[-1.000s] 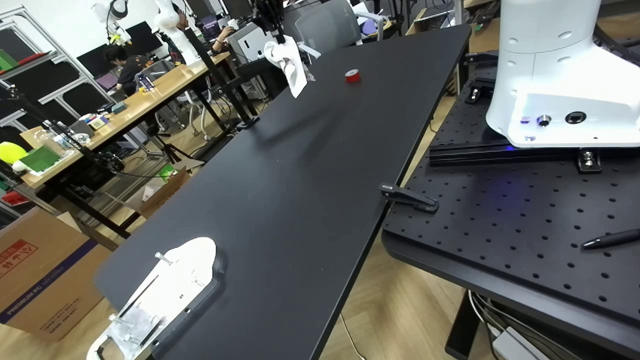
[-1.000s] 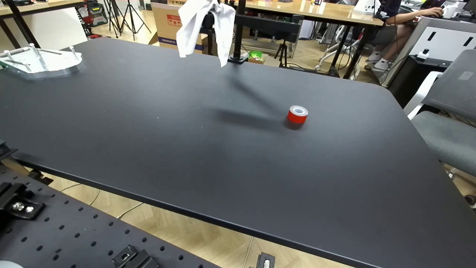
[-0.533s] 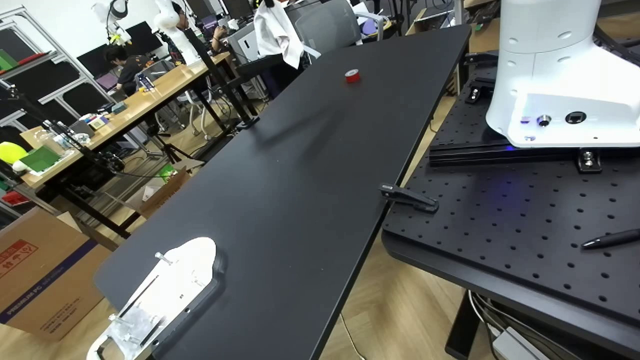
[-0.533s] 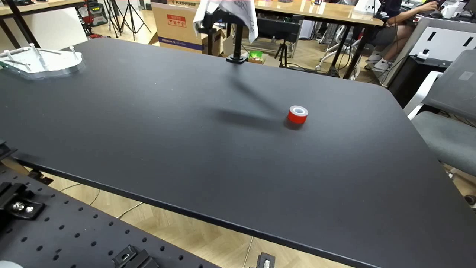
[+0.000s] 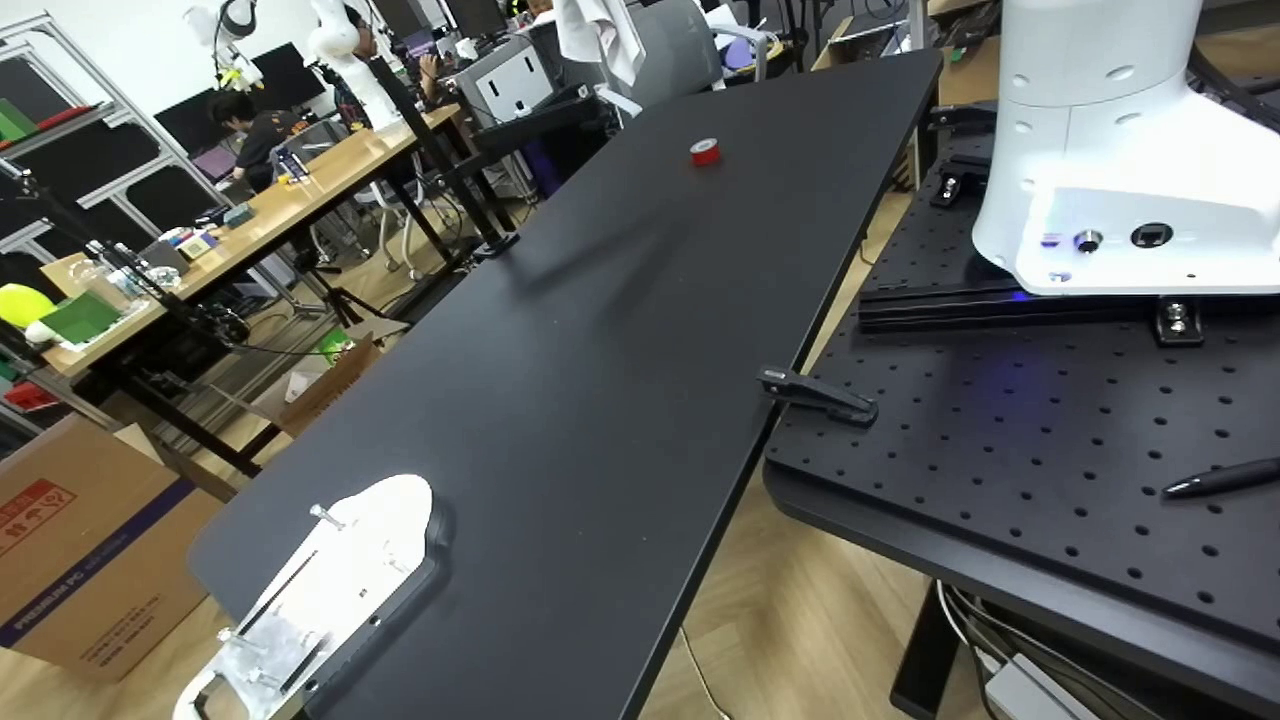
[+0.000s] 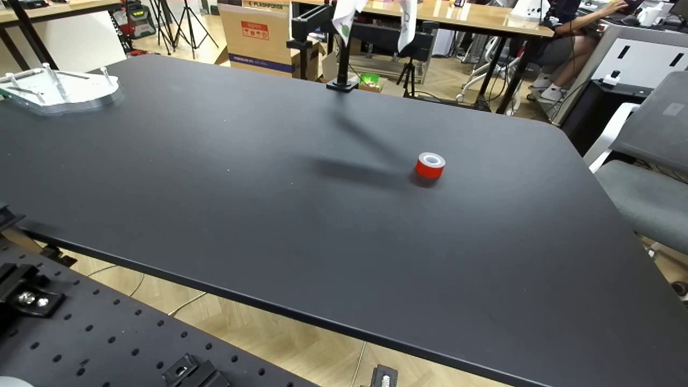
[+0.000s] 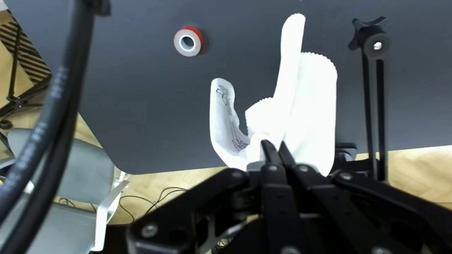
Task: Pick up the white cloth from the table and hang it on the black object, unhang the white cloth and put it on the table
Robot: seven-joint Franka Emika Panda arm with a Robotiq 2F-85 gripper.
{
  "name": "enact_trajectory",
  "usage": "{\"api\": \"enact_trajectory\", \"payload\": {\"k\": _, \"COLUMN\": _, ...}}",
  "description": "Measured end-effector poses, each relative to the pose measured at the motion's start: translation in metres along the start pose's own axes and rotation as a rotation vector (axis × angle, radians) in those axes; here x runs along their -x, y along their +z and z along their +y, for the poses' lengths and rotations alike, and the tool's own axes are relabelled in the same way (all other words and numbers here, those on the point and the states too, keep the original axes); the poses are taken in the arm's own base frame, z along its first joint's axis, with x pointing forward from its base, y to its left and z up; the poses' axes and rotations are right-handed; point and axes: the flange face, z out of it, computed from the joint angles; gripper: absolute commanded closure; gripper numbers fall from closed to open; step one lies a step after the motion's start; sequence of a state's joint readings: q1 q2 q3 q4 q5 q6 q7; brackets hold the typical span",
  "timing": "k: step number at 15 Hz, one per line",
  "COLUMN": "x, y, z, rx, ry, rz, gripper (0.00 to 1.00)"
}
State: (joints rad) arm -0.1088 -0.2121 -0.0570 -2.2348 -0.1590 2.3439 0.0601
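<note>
You have the gripper (image 7: 274,144) low in the centre of the wrist view, its fingers drawn together and pinching the cloth (image 7: 312,106), which fans out toward the top of that frame. In both exterior views the cloth hangs in the air, cut off by the upper edge, clear of your table (image 6: 322,226). The black stand (image 7: 380,102) is at the right of your wrist view, a strip of table showing between it and the cloth; the tape (image 7: 180,39) lies upper left.
</note>
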Motion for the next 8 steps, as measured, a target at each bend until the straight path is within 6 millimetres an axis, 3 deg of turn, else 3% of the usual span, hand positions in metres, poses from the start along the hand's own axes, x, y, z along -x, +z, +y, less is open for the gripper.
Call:
{"api": "enact_trajectory", "payload": {"k": 4, "x": 0.014, "y": 0.031, "z": 0.028, "rx": -0.003, "ry": 0.076, "rz": -0.036, "gripper": 1.0}}
{"api": "enact_trajectory", "payload": {"k": 8, "x": 0.022, "y": 0.079, "z": 0.043, "rx": -0.054, "ry": 0.123, "rz": -0.124, "gripper": 1.0}}
